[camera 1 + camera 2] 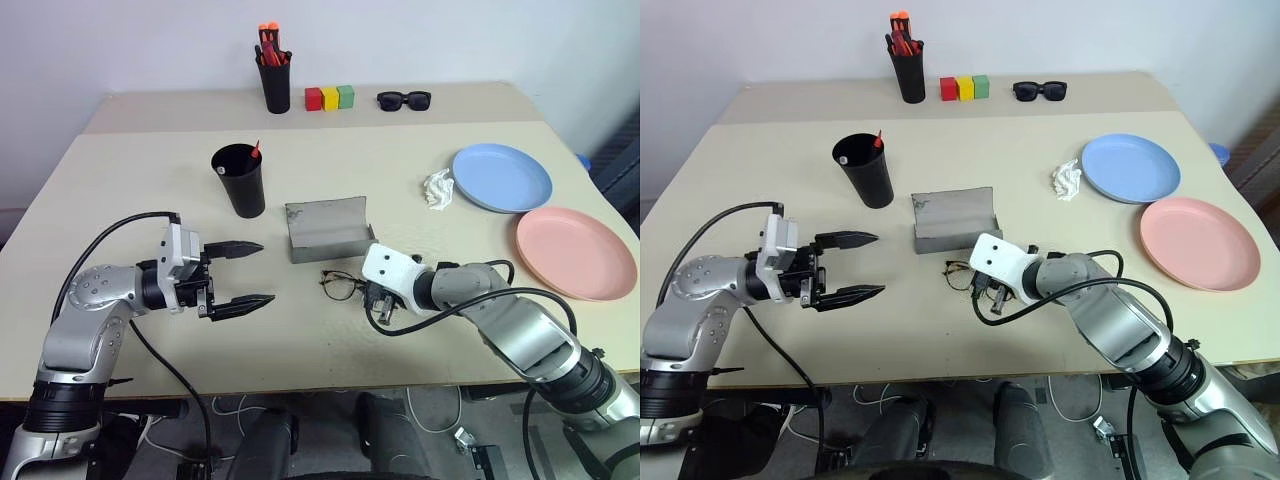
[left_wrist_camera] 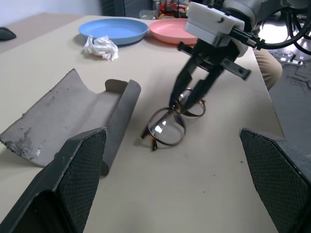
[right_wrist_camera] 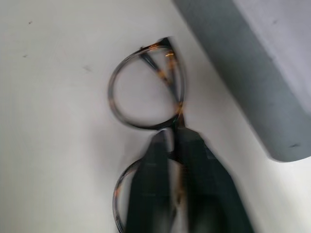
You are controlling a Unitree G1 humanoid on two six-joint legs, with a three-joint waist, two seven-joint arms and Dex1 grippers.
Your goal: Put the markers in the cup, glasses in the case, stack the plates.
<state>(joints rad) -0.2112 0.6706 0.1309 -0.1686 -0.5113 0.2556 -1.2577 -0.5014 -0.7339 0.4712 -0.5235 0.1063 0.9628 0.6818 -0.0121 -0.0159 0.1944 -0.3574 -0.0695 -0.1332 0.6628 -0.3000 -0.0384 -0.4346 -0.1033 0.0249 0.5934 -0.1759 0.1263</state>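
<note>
Beige table (image 1: 330, 345) runs bare along its near edge. Right gripper (image 2: 187, 102) is closing on the bridge of the glasses (image 2: 167, 127), which lie flat just in front of the open grey case (image 1: 325, 228). Left gripper (image 1: 250, 272) hovers wide apart, holding nothing, over open tabletop. Black cup (image 1: 239, 180) stands behind it; blue plate (image 1: 502, 177) and pink plate (image 1: 575, 252) sit side by side near the right edge.

Pale beige worktop (image 1: 140, 190) in two sections, a seam line running across between the near slab and the farther one, set against a plain white wall (image 1: 120, 40), evenly lit, with cables (image 1: 435, 410) on the floor beneath the front edge.
</note>
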